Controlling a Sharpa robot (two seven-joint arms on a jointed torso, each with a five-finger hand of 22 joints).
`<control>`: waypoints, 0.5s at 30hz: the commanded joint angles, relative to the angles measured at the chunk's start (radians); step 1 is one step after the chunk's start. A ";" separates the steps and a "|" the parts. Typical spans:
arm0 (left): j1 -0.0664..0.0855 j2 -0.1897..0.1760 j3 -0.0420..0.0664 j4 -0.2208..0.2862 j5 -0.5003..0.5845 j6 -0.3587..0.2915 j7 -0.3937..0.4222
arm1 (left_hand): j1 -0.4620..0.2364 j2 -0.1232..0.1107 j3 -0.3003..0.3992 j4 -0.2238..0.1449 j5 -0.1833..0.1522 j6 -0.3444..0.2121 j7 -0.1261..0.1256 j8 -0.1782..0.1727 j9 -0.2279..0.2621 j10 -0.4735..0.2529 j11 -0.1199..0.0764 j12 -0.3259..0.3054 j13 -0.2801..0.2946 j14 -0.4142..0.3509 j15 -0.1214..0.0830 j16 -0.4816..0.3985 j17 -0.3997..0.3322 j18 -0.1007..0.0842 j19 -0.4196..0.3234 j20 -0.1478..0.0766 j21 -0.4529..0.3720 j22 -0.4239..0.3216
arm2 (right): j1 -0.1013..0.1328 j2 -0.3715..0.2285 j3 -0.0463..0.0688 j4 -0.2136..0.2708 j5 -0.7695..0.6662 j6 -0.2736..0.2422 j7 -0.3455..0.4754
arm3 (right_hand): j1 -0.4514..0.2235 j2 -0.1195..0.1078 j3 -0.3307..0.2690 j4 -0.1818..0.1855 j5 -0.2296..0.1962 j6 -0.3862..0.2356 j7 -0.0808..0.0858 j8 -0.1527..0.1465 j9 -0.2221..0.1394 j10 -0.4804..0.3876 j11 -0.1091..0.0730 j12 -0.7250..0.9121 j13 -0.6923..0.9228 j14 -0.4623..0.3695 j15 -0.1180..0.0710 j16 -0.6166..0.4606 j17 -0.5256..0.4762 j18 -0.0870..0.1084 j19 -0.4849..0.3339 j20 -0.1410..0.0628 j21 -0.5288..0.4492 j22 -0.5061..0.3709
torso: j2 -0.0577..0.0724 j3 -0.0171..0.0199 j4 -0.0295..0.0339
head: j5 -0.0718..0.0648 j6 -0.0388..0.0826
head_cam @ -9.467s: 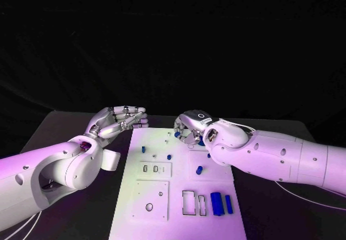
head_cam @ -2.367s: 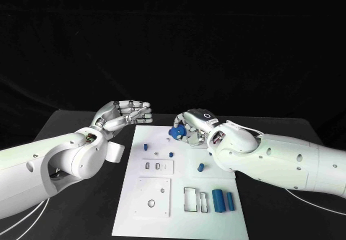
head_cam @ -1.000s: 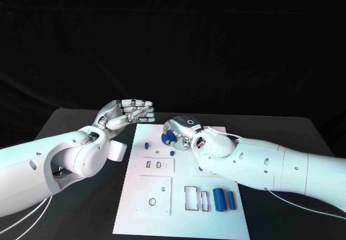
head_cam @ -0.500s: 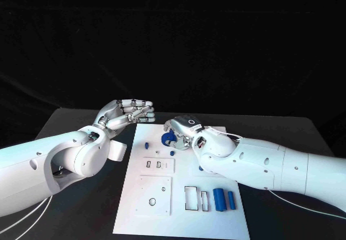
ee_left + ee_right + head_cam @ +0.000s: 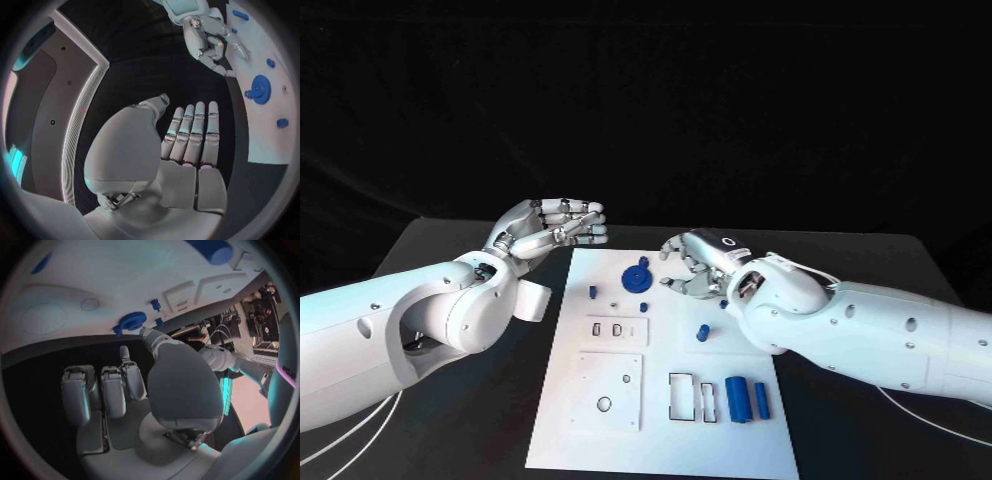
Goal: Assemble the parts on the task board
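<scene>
Blue gear (image 5: 639, 276) lies on the board (image 5: 668, 420), just beside the right hand (image 5: 695, 262), not touching it; that hand holds nothing, fingers loosely apart. Left hand (image 5: 554, 230) part open, holding nothing, near the board's far corner.

One task board (image 5: 661, 420), about seven blue parts (image 5: 734, 397), two hands (image 5: 692, 262).

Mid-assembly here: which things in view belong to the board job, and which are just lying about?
Job:
task board
blue gear, on the board, free of both hands
small blue pegs
two blue blocks by the slots
right robot hand, holding nothing

Lying about:
black table
left robot hand, fingers extended beside the board
</scene>
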 commanded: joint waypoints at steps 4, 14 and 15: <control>0.001 0.001 0.001 -0.010 0.003 0.024 0.011 | -0.002 -0.008 0.007 -0.002 -0.004 -0.010 0.036 -0.007 -0.001 -0.002 0.007 -0.006 0.001 -0.001 0.005 -0.008 0.002 0.006 0.007 -0.002 -0.005 -0.001 | 0.022 -0.132 0.001 0.057 0.376 0.026 0.215 | 0.034 -0.006 0.016 -0.019 0.001 0.002 0.006 -0.014 0.001 -0.031 0.003 -0.030 0.027 0.074 0.004 -0.014 0.140 0.010 -0.004 0.008 -0.043 0.139 | -0.015 0.0103 -0.0239 | -0.006 -0.001; 0.000 0.009 0.000 -0.032 0.003 0.033 0.013 | -0.002 -0.008 0.007 -0.002 -0.004 -0.010 0.036 -0.007 -0.001 -0.002 0.007 -0.006 0.001 -0.001 0.005 -0.008 0.002 0.006 0.007 -0.002 -0.005 -0.001 | 0.011 -0.251 -0.002 0.020 0.485 0.100 0.296 | 0.051 -0.011 0.027 -0.031 0.001 -0.002 0.008 -0.025 0.001 -0.050 0.005 -0.050 0.006 0.074 0.006 -0.015 0.143 0.013 -0.013 0.009 -0.055 0.128 | -0.023 0.0248 -0.0381 | -0.012 -0.005; 0.000 0.010 0.000 -0.034 0.003 0.034 0.014 | -0.002 -0.008 0.007 -0.002 -0.004 -0.010 0.036 -0.007 -0.001 -0.002 0.007 -0.006 0.001 -0.001 0.005 -0.008 0.002 0.006 0.007 -0.002 -0.005 -0.001 | 0.006 -0.256 -0.002 0.007 0.486 0.107 0.302 | 0.052 -0.012 0.027 -0.032 0.001 -0.002 0.008 -0.026 0.001 -0.051 0.006 -0.051 0.005 0.075 0.006 -0.014 0.145 0.013 -0.013 0.009 -0.054 0.129 | -0.024 0.0277 -0.0401 | -0.012 -0.006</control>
